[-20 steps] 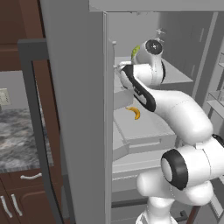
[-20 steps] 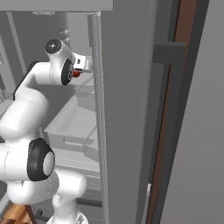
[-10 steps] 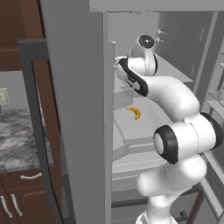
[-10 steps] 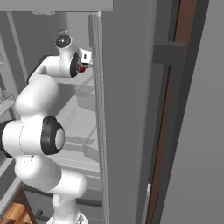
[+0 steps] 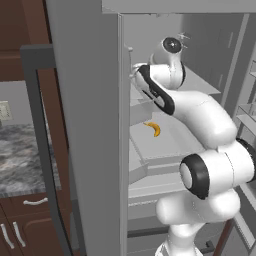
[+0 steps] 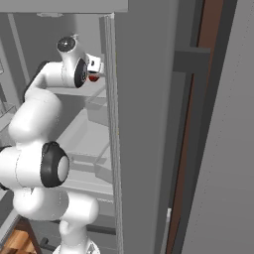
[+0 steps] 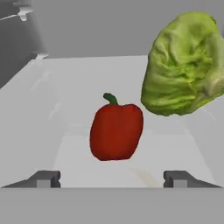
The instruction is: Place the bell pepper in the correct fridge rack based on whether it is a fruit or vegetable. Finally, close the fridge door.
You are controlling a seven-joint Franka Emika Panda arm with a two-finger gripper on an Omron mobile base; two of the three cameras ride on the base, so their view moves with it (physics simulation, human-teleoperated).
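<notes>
Inside the open fridge, the bell pepper [image 7: 116, 132] sits on an upper shelf [image 7: 65, 92] just left of a lettuce head [image 7: 188, 65]. Glossy red with a short green stem, it stands clear between the spread fingers of the released gripper [image 7: 113, 179]. Backing straight out should avoid nudging it before closing the door [image 5: 85, 125].

Claw [image 7: 112, 178] now open, bell pepper [image 7: 116, 131] released

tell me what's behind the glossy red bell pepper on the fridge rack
Behind the glossy red bell pepper, to its right, sits a pale green head of lettuce; beyond both is the fridge's grey back wall. The rack patch directly behind the pepper is bare.
</notes>
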